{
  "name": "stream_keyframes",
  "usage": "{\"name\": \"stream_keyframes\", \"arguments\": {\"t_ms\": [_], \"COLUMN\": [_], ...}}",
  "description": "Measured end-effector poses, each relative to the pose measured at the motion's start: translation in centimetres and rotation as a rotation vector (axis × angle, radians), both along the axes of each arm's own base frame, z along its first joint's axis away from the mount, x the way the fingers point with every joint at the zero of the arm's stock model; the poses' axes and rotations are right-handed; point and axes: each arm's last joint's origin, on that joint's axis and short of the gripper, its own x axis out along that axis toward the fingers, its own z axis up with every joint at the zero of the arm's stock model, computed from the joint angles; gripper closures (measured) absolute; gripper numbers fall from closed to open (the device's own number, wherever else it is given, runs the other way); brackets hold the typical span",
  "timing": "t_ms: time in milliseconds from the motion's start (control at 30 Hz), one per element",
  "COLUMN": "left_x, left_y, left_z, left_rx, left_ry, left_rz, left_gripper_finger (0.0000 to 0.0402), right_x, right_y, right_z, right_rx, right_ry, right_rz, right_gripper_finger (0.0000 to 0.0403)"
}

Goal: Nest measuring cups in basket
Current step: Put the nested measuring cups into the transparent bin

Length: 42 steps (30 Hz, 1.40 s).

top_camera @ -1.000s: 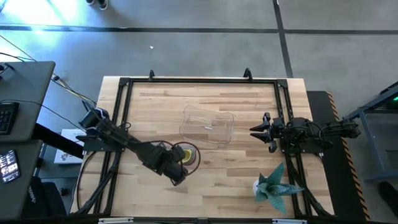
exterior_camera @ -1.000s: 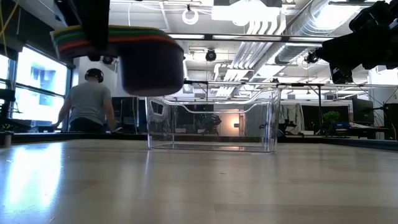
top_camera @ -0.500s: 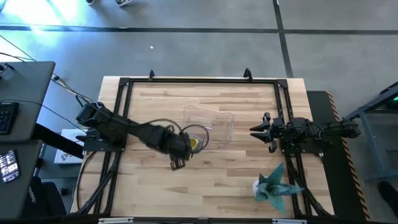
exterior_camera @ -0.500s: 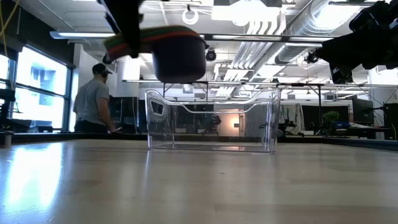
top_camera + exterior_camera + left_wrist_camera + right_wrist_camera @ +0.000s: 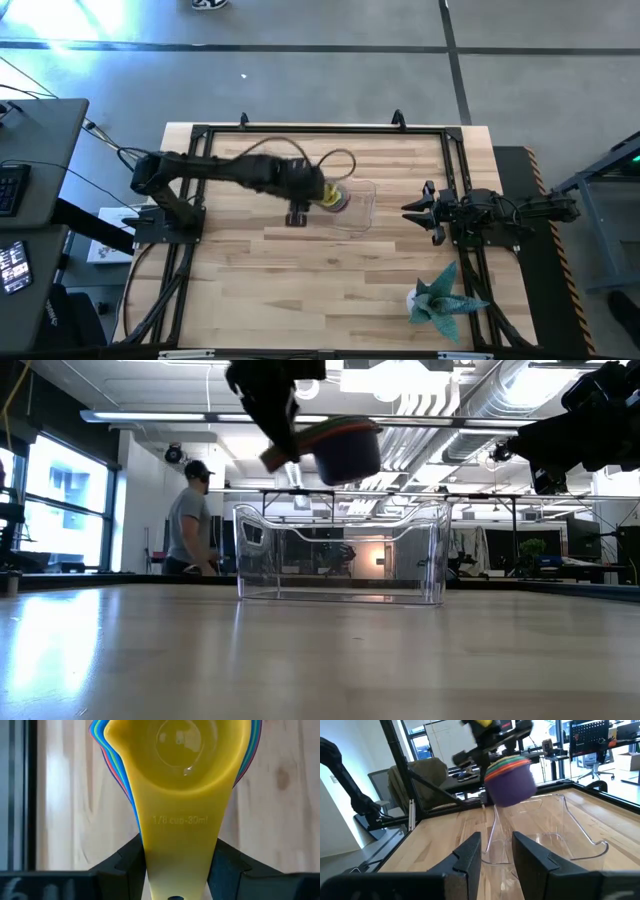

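I have the left arm stretched out from its base at nine o'clock toward the middle of the table [image 5: 250, 300], and its left gripper [image 5: 312, 197] sits over the near-left edge of the basket [image 5: 358, 212]. Its two fingers [image 5: 227, 865] are closed partway on the handles of the measuring cups [image 5: 334, 196], pinching them from either side; the wrist camera shows the yellow handle running up between the fingers to the small yellow cup on top, with blue, green, red and purple rims fanned out beneath it. So the whole stack is nested and I am holding it as one.

From table height I see the stack hanging in the air above the basket's left half, clear of its rim and not touching it, tilted slightly, with the big purple cup outermost at the bottom. The basket itself stands flat on the wood near the table's centre.

A person [image 5: 192, 520] stands in the room beyond, behind the table's left side.

Over at three o'clock the right gripper [image 5: 420, 211] waits above the table edge, well apart from the basket and pointing toward it. Its fingers [image 5: 470, 855] stand partly apart with nothing between them.

At five o'clock a spiky teal potted plant stands on the table.
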Motion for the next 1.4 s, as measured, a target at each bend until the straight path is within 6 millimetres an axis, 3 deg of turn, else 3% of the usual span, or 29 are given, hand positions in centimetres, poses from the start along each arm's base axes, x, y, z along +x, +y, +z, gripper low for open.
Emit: {"name": "stream_keyframes", "arguments": {"t_ms": [200,400,733,1133,1267,1400], "left_x": [1.4,2.4,4.5,4.6,4.4,4.5], "left_y": [3.0,4.2,4.5,5.1,5.1,5.1], "left_z": [-0.2,-2.2,-6.2,-8.2,-8.6,-8.6], "left_rx": [0.038,0.013,-0.029,-0.11,-0.134,-0.137], "left_ry": [-0.07,-0.012,0.057,0.1,0.111,0.101], "left_rz": [-0.111,-0.131,-0.149,-0.132,-0.093,-0.081], "left_gripper_finger": [0.0248,0.0251,0.026,0.0253,0.0238,0.0199], "right_x": [0.0,0.0,0.1,0.1,0.1,0.1], "right_y": [0.0,0.0,0.0,0.0,0.0,0.0], "right_z": [0.0,0.0,-0.1,-0.1,-0.1,-0.1], "right_rx": [0.0,0.0,-0.002,-0.002,-0.002,-0.002], "right_ry": [0.0,0.004,0.017,0.018,0.018,0.018], "right_rz": [0.0,0.0,0.0,0.0,0.0,-0.001], "right_gripper_finger": [0.0302,0.0302,0.0302,0.0302,0.0302,0.0302]}}
